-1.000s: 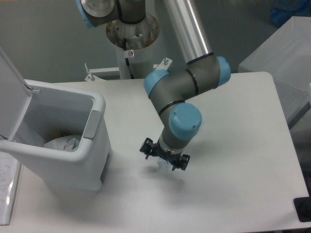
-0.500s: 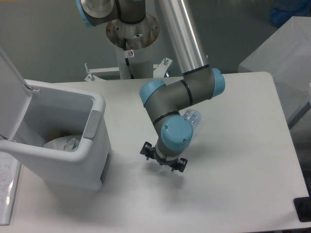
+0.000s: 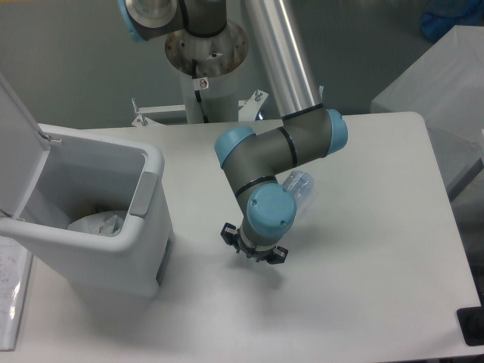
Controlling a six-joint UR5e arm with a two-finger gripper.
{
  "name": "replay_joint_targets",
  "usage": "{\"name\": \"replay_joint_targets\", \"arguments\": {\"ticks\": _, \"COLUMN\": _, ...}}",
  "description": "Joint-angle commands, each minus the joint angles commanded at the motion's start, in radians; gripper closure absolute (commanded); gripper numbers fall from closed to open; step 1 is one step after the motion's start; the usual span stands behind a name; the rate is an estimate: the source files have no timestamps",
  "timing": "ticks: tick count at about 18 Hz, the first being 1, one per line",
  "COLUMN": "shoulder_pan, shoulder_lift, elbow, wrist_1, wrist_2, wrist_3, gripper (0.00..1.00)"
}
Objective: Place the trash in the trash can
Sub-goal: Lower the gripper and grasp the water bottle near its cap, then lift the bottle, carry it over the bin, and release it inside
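The clear bluish bottle [image 3: 299, 185] lies on the white table, and only one end shows to the right of my wrist; the rest is hidden under the arm. My gripper [image 3: 254, 252] points straight down close to the table, left of and in front of that end. Its fingertips show in front of the wrist, but I cannot tell whether they hold anything. The white-grey trash can [image 3: 148, 160] stands at the left with its lid [image 3: 17, 144] raised. The translucent white bag [image 3: 95, 223] lies inside it.
The arm's base column [image 3: 206, 53] stands at the table's back edge. A grey box [image 3: 435, 83] stands off the table at the right. A sheet of paper [image 3: 10, 291] lies at the front left, beside the can.
The wrist has moved left and lowered toward the table. The bottle's end, hidden one second ago, now shows to the right of the wrist.
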Motion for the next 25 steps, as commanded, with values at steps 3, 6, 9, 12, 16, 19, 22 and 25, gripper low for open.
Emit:
{"name": "replay_joint_targets", "arguments": {"ticks": 3, "shoulder_pan": 0.006, "shoulder_lift": 0.000, "elbow": 0.029, "wrist_1": -0.021, "wrist_2": -0.006, "wrist_3": 0.002, "gripper": 1.00}}
{"name": "replay_joint_targets", "arguments": {"ticks": 6, "shoulder_pan": 0.014, "shoulder_lift": 0.005, "elbow": 0.063, "wrist_1": -0.022, "wrist_2": -0.012, "wrist_3": -0.002, "gripper": 1.00}}
{"name": "replay_joint_targets", "arguments": {"ticks": 9, "shoulder_pan": 0.038, "shoulder_lift": 0.044, "elbow": 0.097, "wrist_1": -0.022, "wrist_2": -0.105, "wrist_3": -0.008, "gripper": 1.00}}
{"name": "replay_joint_targets", "arguments": {"ticks": 12, "shoulder_pan": 0.074, "shoulder_lift": 0.086, "elbow": 0.124, "wrist_1": -0.017, "wrist_2": -0.233, "wrist_3": -0.012, "gripper": 1.00}}
{"name": "replay_joint_targets", "arguments": {"ticks": 16, "shoulder_pan": 0.136, "shoulder_lift": 0.126, "elbow": 0.196, "wrist_1": -0.006, "wrist_2": -0.414, "wrist_3": -0.072, "gripper": 1.00}}
{"name": "replay_joint_targets", "arguments": {"ticks": 19, "shoulder_pan": 0.172, "shoulder_lift": 0.124, "elbow": 0.279, "wrist_1": 0.001, "wrist_2": -0.550, "wrist_3": -0.139, "gripper": 1.00}}
{"name": "replay_joint_targets", "arguments": {"ticks": 22, "shoulder_pan": 0.199, "shoulder_lift": 0.124, "elbow": 0.316, "wrist_1": 0.072, "wrist_2": -0.682, "wrist_3": -0.193, "gripper": 1.00}}
{"name": "replay_joint_targets", "arguments": {"ticks": 25, "shoulder_pan": 0.212, "shoulder_lift": 0.130, "elbow": 0.319, "wrist_1": 0.155, "wrist_2": -0.779, "wrist_3": -0.276, "gripper": 1.00}}
